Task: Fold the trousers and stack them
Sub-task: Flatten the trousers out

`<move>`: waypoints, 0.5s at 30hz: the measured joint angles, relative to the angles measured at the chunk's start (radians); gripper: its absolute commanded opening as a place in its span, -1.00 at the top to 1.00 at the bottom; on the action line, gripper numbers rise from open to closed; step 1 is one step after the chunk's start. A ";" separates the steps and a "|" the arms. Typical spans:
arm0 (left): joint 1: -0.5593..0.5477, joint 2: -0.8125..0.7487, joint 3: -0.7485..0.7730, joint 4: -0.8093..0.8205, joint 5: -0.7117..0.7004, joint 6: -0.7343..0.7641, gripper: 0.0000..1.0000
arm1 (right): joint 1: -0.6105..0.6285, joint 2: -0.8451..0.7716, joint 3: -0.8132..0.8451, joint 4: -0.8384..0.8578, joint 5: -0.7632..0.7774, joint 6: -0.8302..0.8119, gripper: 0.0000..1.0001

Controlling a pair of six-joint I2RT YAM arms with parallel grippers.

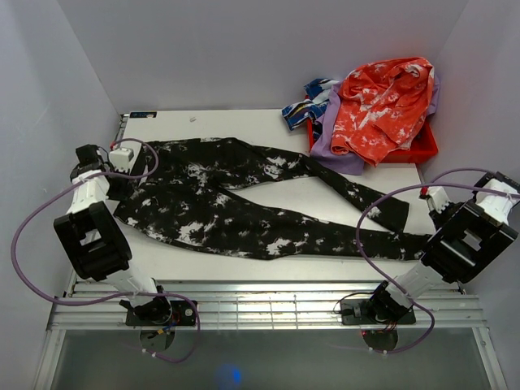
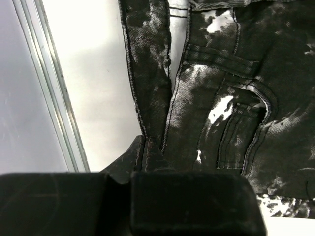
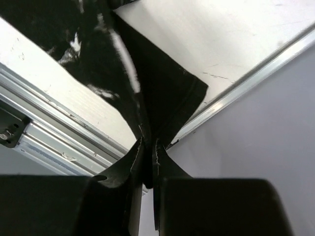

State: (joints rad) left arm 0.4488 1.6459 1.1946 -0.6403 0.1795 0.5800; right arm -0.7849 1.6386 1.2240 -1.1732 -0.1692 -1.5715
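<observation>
The black trousers (image 1: 244, 203) with white blotches lie spread across the table, waist at the left and both legs running to the right. My left gripper (image 1: 123, 162) is at the waist end. In the left wrist view it (image 2: 145, 157) is shut on a fold of the waistband, with the pocket side of the trousers (image 2: 221, 98) stretching away from it. My right gripper (image 1: 432, 205) is at the leg ends by the table's right edge. In the right wrist view it (image 3: 147, 147) is shut on the dark leg fabric (image 3: 162, 93), which rises from the jaws.
A red bin (image 1: 422, 150) at the back right holds an orange-red speckled garment (image 1: 382, 106), a lilac cloth (image 1: 333, 138) and a blue-white patterned cloth (image 1: 309, 101). A metal rail (image 1: 260, 305) runs along the near edge. White walls close in on both sides.
</observation>
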 measured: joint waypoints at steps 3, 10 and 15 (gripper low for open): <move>0.000 -0.035 -0.032 -0.004 -0.015 0.013 0.35 | 0.001 0.023 0.085 -0.040 -0.044 0.038 0.84; 0.004 -0.115 -0.132 -0.019 -0.067 0.015 -0.34 | 0.024 0.061 0.232 -0.094 -0.136 0.123 0.84; 0.006 -0.149 -0.120 -0.033 -0.006 0.003 -0.37 | 0.067 0.071 0.276 -0.108 -0.152 0.176 0.84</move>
State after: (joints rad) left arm 0.4553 1.4967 1.0744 -0.6735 0.1730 0.5835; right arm -0.7177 1.7092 1.5002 -1.2816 -0.3214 -1.3956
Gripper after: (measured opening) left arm 0.685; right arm 0.121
